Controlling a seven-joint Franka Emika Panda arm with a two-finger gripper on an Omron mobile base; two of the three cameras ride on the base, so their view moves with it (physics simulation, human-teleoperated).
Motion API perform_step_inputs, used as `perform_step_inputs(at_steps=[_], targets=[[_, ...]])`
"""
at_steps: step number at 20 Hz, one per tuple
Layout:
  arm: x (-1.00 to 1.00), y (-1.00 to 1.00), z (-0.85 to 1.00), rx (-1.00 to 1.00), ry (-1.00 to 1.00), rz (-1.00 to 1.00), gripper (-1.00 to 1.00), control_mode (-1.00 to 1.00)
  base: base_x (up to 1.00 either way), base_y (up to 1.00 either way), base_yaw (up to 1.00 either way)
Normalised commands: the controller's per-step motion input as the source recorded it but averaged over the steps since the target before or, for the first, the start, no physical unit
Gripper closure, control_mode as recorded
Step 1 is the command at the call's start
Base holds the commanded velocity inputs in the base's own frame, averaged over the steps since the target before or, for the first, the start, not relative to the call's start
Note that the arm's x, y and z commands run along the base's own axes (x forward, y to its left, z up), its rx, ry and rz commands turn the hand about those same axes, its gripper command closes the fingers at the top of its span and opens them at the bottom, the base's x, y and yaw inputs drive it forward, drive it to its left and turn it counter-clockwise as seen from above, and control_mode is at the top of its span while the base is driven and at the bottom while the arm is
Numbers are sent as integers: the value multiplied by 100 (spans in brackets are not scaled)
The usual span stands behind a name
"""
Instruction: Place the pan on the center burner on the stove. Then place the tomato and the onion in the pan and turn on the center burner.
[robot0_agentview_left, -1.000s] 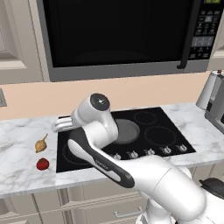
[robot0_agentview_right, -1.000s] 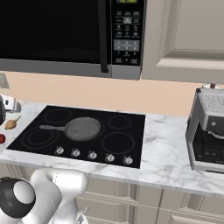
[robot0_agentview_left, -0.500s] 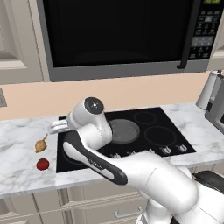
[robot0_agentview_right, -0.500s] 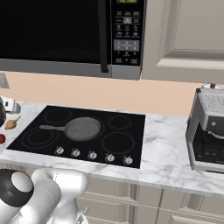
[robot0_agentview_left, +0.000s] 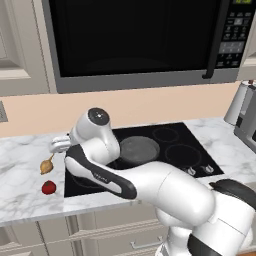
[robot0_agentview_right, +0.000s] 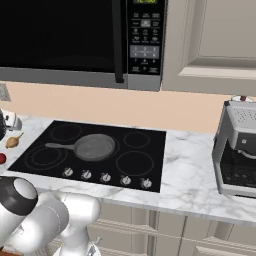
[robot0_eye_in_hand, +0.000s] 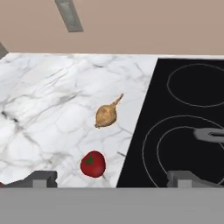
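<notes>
On the black cooktop: the round, shallow dark grey frying pan (robot0_agentview_right: 94, 146) sat on the largest, middlemost ring of the flat black glass stove (robot0_agentview_right: 145, 145), its long thin handle pointing toward the produce side.
Produce: the small bright red tomato (robot0_eye_in_hand: 92, 164) and the small golden-brown onion with a pointed stem tip (robot0_eye_in_hand: 107, 114) lay on the white marble surface (robot0_eye_in_hand: 52, 100), near each other but apart, just off the cooktop's edge.
Tool: the white arm's two-finger tool (robot0_eye_in_hand: 113, 178) stood spread wide and held nothing; in the hand view its dark fingertips (robot0_eye_in_hand: 40, 178) straddled the surface edge, with the tomato between them and nearer the left tip.
Stage, as judged: pan placement looked done; picking up the onion appeared to be the step in hand, with tomato and knob not yet dealt with.
Risk one: the tomato was a smooth glossy ball, so off-centre pads could squeeze it out sideways and send it rolling across the polished marble.
Risk two: the right fingertip hovered over the glass, so a straight descent might strike the cooktop before closing.
Risk three: the onion lay close by; a sweeping approach could nudge its tapered bulb away.
Textures: veined marble, slick glass with thin grey ring outlines, matte pan, small silver knobs (robot0_agentview_right: 105, 177) along the front.
</notes>
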Motion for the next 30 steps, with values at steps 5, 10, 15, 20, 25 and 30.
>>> perform_step_inputs(at_steps=[5, 10, 15, 20, 25, 30], targets=[[11, 17, -24, -2, 10, 0, -100, -100, 0, 0, 0], [4, 18, -30, -5, 8, 0, -100, -100, 0, 0, 0], [6, 15, -24, -3, 4, 0, -100, -100, 0, 0, 0], [6, 12, -21, -3, 3, 0, -100, -100, 0, 0, 0], [12, 10, -15, -2, 2, 0, -100, -100, 0, 0, 0], [23, 10, -8, -1, 3, -1, -100, -100, 0, 0, 0]])
